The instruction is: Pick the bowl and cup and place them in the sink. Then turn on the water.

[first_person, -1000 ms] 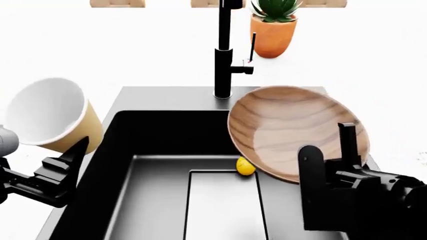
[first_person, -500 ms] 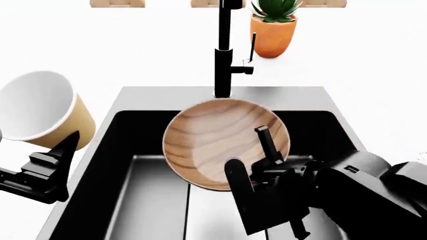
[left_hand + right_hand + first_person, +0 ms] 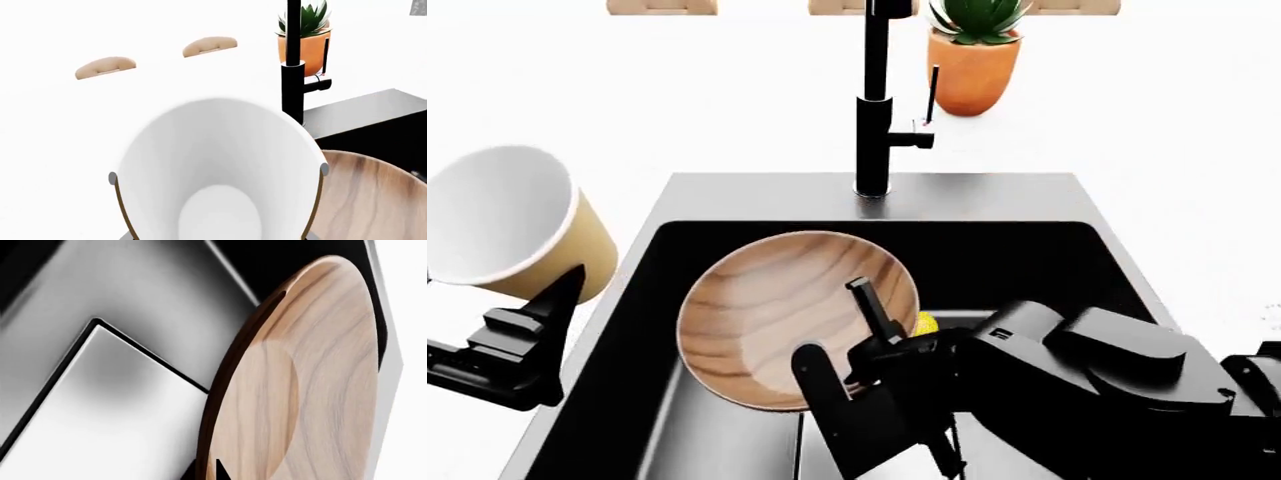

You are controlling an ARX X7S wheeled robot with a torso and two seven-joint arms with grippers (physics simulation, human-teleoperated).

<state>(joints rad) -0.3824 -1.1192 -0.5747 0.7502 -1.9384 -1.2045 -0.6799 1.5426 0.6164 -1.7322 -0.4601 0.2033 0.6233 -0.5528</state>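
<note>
Right gripper (image 3: 861, 345) is clenched on the near rim of the bowl (image 3: 781, 320): one black finger lies across the inside of the wood, the other sits under the rim. The bowl extends away from the jaws toward the left and back of the sink (image 3: 988, 205). It is held tilted, hollow face toward the robot, over the basin floor; the right wrist view shows it rim-on above the recessed drain plate (image 3: 87, 405), and contact with the floor cannot be confirmed. A small yellow object (image 3: 925, 323) lies just beside the right gripper, behind the bowl's edge. Judgement: lowering the bowl toward the sink floor is the next step, before any release. Left gripper (image 3: 527, 335) grasps the cup (image 3: 507, 235) from below, mouth tipped toward the camera, outside the sink's left rim; the basin lies to that gripper's right. Beyond stands the faucet (image 3: 874, 110), lever (image 3: 918, 138) on the right arm's side, then the plant pot (image 3: 972, 65).
</note>
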